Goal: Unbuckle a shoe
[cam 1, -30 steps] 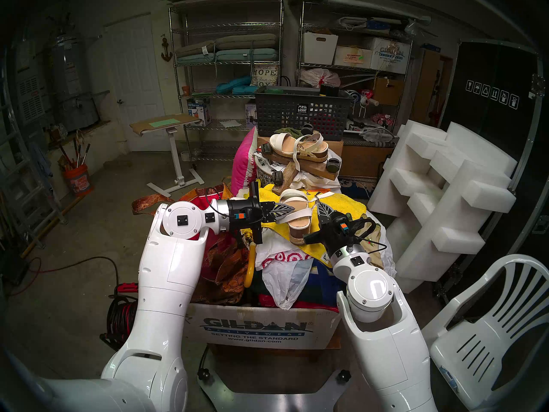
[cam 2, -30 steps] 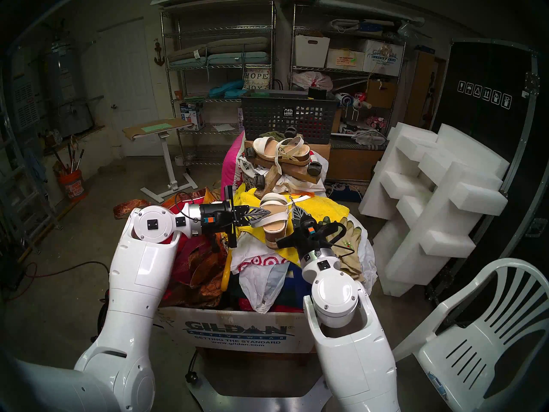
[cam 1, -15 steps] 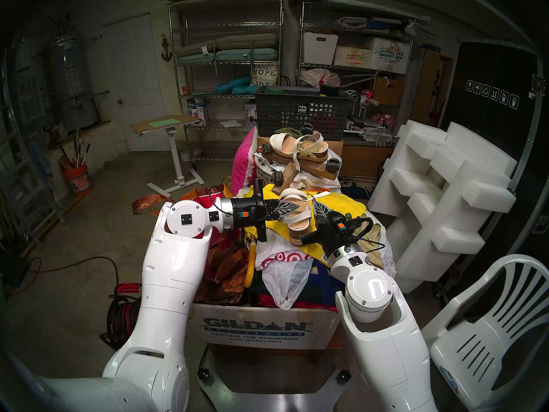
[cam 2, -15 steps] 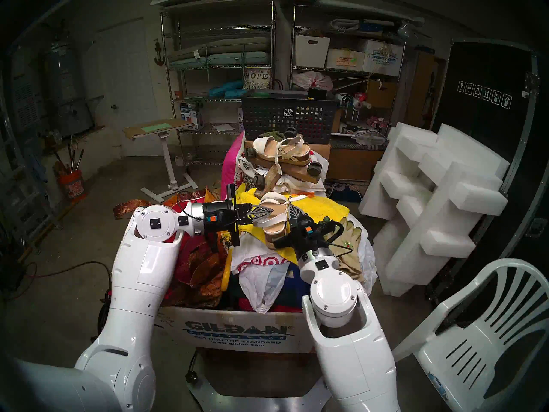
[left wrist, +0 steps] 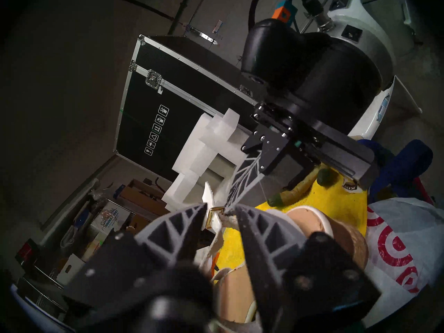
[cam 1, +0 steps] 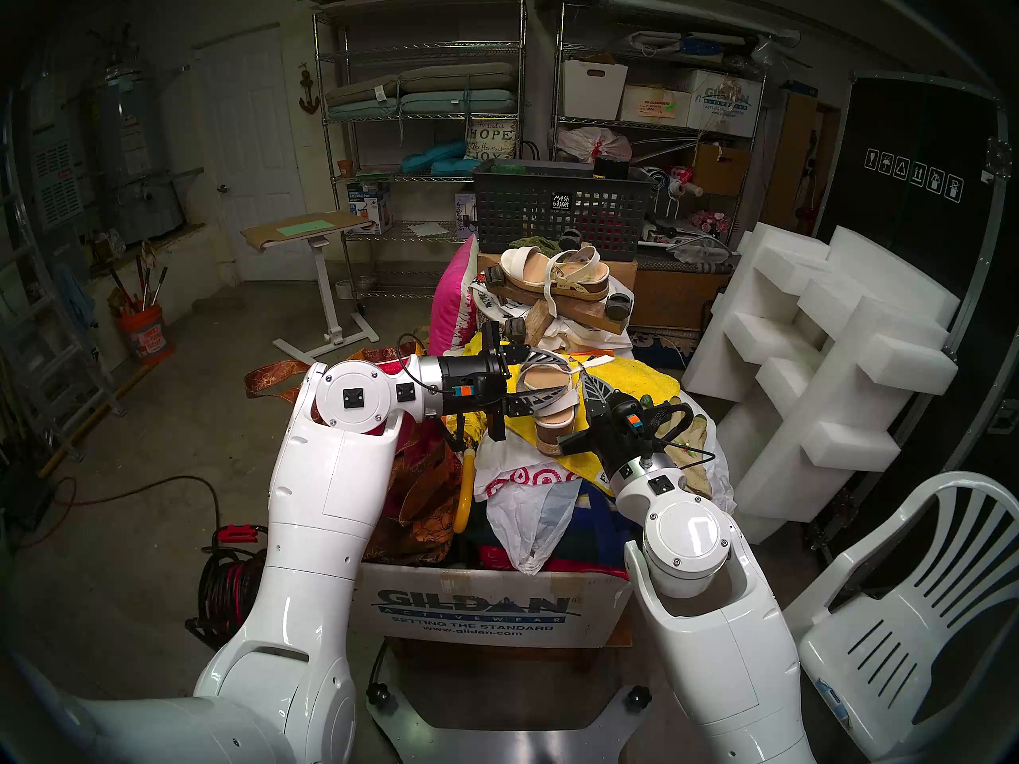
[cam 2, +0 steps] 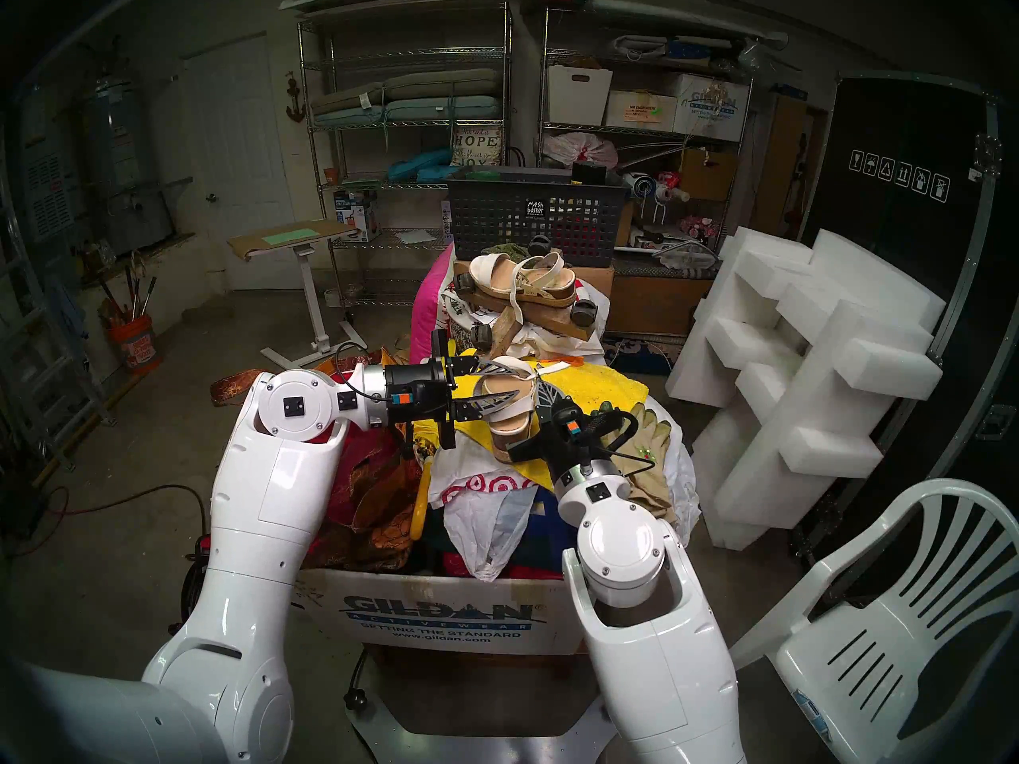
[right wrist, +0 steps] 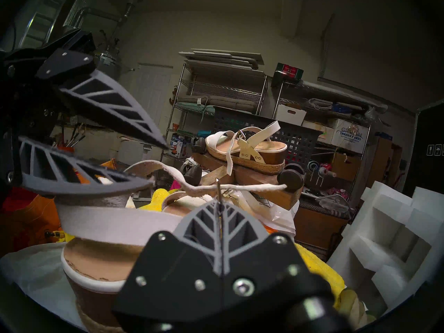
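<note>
The shoe [cam 1: 556, 414], a white-strapped wedge sandal with a tan insole [right wrist: 101, 260] and a jute sole, stands on a yellow towel [cam 1: 634, 377]. My right gripper [cam 1: 590, 377] is shut on the gold buckle [left wrist: 211, 217] of its thin ankle strap [right wrist: 252, 187]; a metal edge pokes up between the shut fingertips [right wrist: 224, 212]. From the left, my left gripper [cam 1: 565, 378] stands open. One finger [right wrist: 115, 109] is above the rear of the shoe and the other [right wrist: 84, 178] lies along its back strap. In the left wrist view the buckle sits just beyond the spread tips.
A flatter white platform sandal [cam 1: 551, 275] rests on a wooden caster board behind. A dark mesh basket [cam 1: 557, 211] stands further back. Bags and cloth fill the Gildan box [cam 1: 479, 608]; gloves [cam 1: 689, 426] lie right. White foam blocks [cam 1: 827, 333] and a plastic chair [cam 1: 910, 608] stand to the right.
My left gripper has moved forward and right toward the shoe and gone from shut to open around its rear. The right gripper has stayed shut at the buckle.
</note>
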Tool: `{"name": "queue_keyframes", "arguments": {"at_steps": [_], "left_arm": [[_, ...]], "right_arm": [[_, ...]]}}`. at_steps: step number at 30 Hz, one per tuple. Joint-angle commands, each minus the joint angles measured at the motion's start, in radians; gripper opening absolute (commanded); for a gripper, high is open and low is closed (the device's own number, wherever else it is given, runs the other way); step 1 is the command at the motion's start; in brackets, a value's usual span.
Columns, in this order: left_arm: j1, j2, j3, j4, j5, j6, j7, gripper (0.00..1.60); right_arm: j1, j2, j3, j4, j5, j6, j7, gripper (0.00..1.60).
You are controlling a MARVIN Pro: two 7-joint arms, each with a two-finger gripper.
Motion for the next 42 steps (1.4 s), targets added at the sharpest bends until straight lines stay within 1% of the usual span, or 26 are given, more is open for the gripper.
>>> {"name": "queue_keyframes", "arguments": {"at_steps": [1,7,8,13,14,16,17,18,19,20,23,28,33,42], "left_arm": [[-0.041,-0.005,0.005,0.022,0.037,-0.043,0.033,0.95],[-0.056,-0.012,0.017,0.041,0.056,-0.049,0.053,0.87],[-0.059,-0.015,0.022,0.048,0.063,-0.051,0.059,0.78],[-0.065,-0.021,0.030,0.060,0.073,-0.054,0.068,0.79],[-0.069,-0.023,0.033,0.073,0.086,-0.062,0.079,0.79],[-0.073,-0.026,0.034,0.082,0.100,-0.067,0.090,0.73],[-0.076,-0.027,0.033,0.088,0.106,-0.073,0.097,0.60],[-0.076,-0.027,0.033,0.088,0.106,-0.073,0.097,0.60],[-0.083,-0.030,0.029,0.103,0.130,-0.086,0.121,0.16],[-0.087,-0.030,0.026,0.110,0.140,-0.093,0.129,0.00],[-0.092,-0.033,0.013,0.129,0.159,-0.117,0.155,0.00],[-0.089,-0.037,0.001,0.130,0.164,-0.132,0.163,0.00],[-0.068,-0.037,-0.010,0.100,0.137,-0.120,0.144,0.00],[-0.039,-0.018,-0.023,0.066,0.116,-0.106,0.121,0.00]], "right_arm": [[0.003,0.000,0.005,-0.040,0.004,-0.017,-0.004,0.00],[-0.002,0.002,0.006,-0.050,0.005,-0.017,-0.002,0.00],[-0.003,0.003,0.006,-0.053,0.006,-0.017,-0.001,0.00],[-0.006,0.007,0.006,-0.058,0.009,-0.016,0.002,0.00],[-0.009,0.009,0.007,-0.060,0.012,-0.016,0.004,0.00],[-0.011,0.010,0.006,-0.062,0.015,-0.016,0.006,0.00],[-0.013,0.010,0.006,-0.062,0.015,-0.017,0.006,0.00],[-0.013,0.010,0.006,-0.062,0.015,-0.017,0.006,0.00],[-0.014,0.010,0.005,-0.064,0.017,-0.015,0.006,0.00],[-0.015,0.009,0.004,-0.065,0.018,-0.014,0.006,0.00],[-0.020,0.011,0.003,-0.070,0.019,-0.013,0.005,0.00],[-0.023,0.005,0.005,-0.074,0.012,-0.011,-0.011,0.00],[-0.010,-0.014,0.007,-0.059,0.006,-0.011,-0.042,0.00],[0.005,-0.022,0.011,-0.047,0.003,-0.007,-0.056,0.00]]}}
